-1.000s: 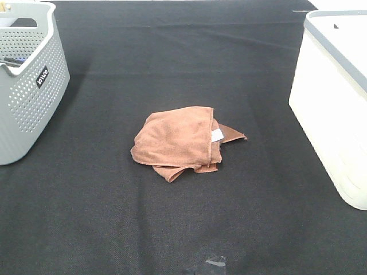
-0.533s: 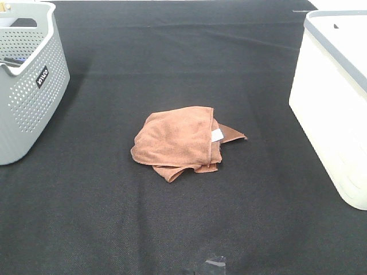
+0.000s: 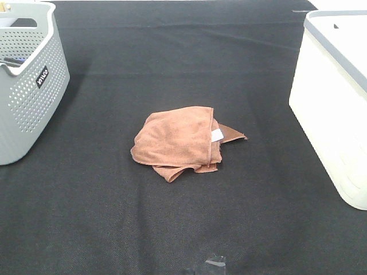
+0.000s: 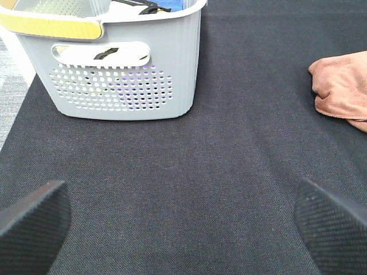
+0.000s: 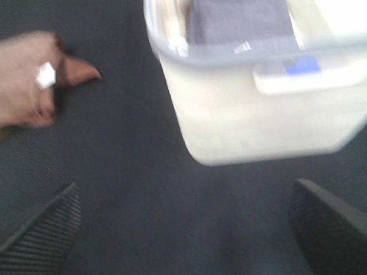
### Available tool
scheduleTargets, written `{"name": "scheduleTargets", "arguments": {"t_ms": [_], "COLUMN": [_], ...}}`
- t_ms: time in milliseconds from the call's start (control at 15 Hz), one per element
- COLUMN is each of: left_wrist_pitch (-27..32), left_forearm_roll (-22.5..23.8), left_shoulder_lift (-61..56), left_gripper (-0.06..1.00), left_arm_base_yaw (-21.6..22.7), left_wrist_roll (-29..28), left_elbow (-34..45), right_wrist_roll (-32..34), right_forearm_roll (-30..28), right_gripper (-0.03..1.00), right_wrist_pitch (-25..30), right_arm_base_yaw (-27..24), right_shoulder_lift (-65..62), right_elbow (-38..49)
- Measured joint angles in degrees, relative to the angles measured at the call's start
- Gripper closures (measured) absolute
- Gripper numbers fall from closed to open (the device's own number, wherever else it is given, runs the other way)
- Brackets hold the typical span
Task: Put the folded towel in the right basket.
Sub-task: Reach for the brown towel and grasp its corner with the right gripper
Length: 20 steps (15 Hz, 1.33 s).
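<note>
The rust-brown folded towel [image 3: 180, 142] lies rumpled in the middle of the black table, its small white tag [image 3: 217, 135] on its right edge. It also shows in the left wrist view [image 4: 343, 90] and the right wrist view [image 5: 28, 86]. The white right basket [image 3: 335, 97] with a grey rim stands at the right edge of the table and fills much of the blurred right wrist view [image 5: 258, 97]. My left gripper [image 4: 183, 229] is open and empty, short of the towel. My right gripper [image 5: 183, 223] is open and empty, in front of the white basket. Neither arm shows in the exterior view.
A grey perforated basket [image 3: 28, 80] with a handle cut-out and black label stands at the left edge of the table, and also shows in the left wrist view [image 4: 123, 69] with items inside. A small piece of clear tape [image 3: 215, 262] lies near the front edge.
</note>
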Motion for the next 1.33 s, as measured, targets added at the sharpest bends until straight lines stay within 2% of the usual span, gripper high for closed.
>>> {"name": "scheduleTargets", "arguments": {"t_ms": [133, 400, 600, 733, 867, 1067, 1267, 1333], "left_wrist_pitch": [0.0, 0.0, 0.0, 0.0, 0.0, 0.0, 0.0, 0.0], "left_forearm_roll": [-0.3, -1.7, -1.9, -1.9, -1.9, -1.9, -1.9, -1.9], "left_shoulder_lift": [0.0, 0.0, 0.0, 0.0, 0.0, 0.0, 0.0, 0.0], "left_gripper": [-0.04, -0.04, -0.04, -0.04, -0.04, -0.04, -0.04, -0.04], "left_arm_base_yaw": [0.0, 0.0, 0.0, 0.0, 0.0, 0.0, 0.0, 0.0], "left_wrist_roll": [0.5, 2.3, 2.3, 2.3, 2.3, 2.3, 2.3, 2.3], "left_elbow": [0.0, 0.0, 0.0, 0.0, 0.0, 0.0, 0.0, 0.0], "right_wrist_roll": [0.0, -0.2, -0.9, -3.3, -3.6, 0.1, 0.5, 0.5], "right_forearm_roll": [3.9, 8.9, 11.5, 17.4, 18.9, 18.3, 19.1, 19.1], "right_gripper": [0.02, 0.02, 0.02, 0.03, 0.04, 0.04, 0.04, 0.04], "right_wrist_pitch": [-0.2, 5.2, 5.6, 4.9, 1.5, -2.8, -5.1, -5.1], "right_arm_base_yaw": [0.0, 0.0, 0.0, 0.4, 5.4, 17.5, 20.2, 20.2], "right_shoulder_lift": [15.4, 41.7, 48.4, 54.8, 60.8, 75.1, 86.5, 86.5], "right_elbow": [-10.0, -28.1, -31.6, -36.8, -41.8, -44.9, -45.6, -45.6]}}
